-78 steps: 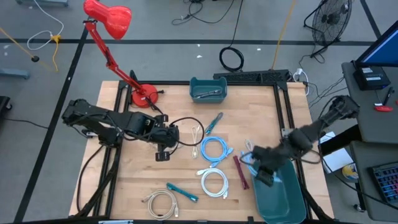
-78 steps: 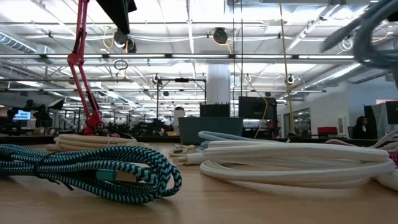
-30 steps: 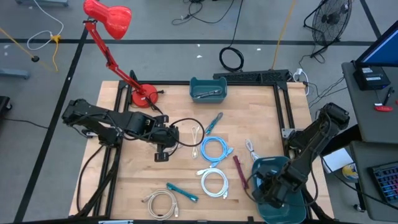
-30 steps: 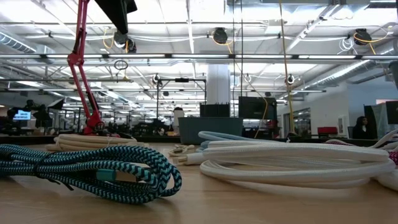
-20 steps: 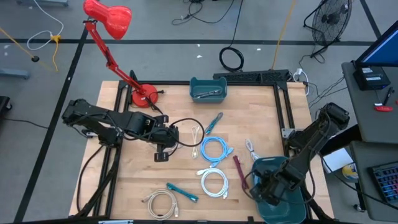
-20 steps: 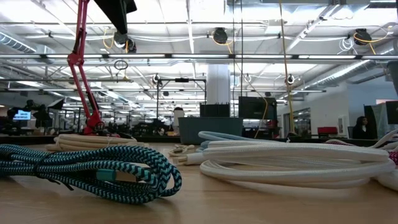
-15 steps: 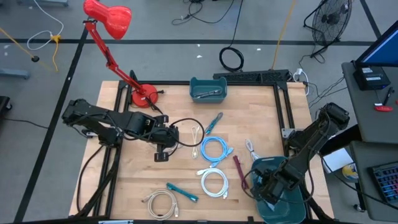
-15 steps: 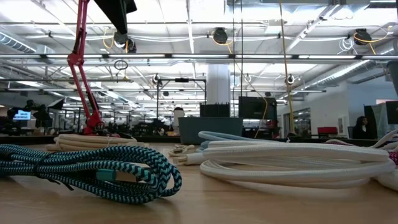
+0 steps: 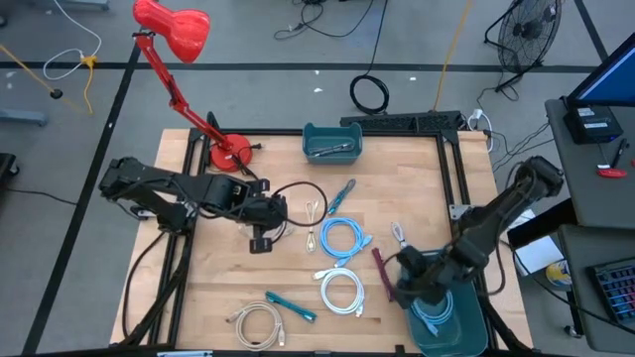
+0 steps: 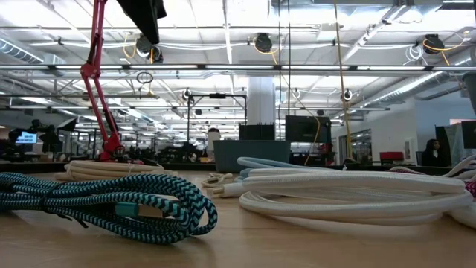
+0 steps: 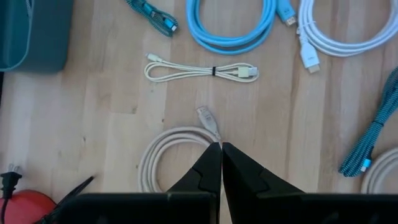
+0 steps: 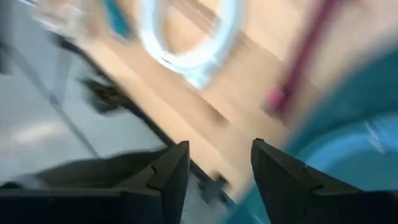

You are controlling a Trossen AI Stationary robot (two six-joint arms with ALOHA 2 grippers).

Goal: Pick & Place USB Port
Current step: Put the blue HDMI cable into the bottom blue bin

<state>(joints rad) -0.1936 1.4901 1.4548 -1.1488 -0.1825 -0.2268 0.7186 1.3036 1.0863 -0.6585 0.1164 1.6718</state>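
Note:
A light blue USB cable (image 9: 434, 315) lies coiled inside the teal bin (image 9: 466, 332) at the table's near right corner. My right gripper (image 9: 400, 289) hangs open just above the bin's left rim, with nothing between its fingers (image 12: 217, 163). My left gripper (image 9: 260, 241) is shut and empty, held above a beige cable coil (image 11: 163, 163) left of centre. On the wood lie a light blue coil (image 9: 340, 238), a white coil (image 9: 340, 291), a teal braided cable (image 9: 291, 305), a beige coil (image 9: 256, 322) and a maroon cable (image 9: 382, 270).
A second teal bin (image 9: 332, 142) stands at the far edge, with a red desk lamp (image 9: 228, 151) at the far left. Two small white cables (image 9: 316, 213) (image 9: 397, 236) and a teal cable (image 9: 342, 195) lie mid-table. The low view shows the teal braided cable (image 10: 111, 205) and white coil (image 10: 349, 193) close up.
My right gripper has opened over the near right bin and let go of the light blue cable, which now lies in the bin. It has then risen and swung toward the table's left, off the bin's middle to its left rim.

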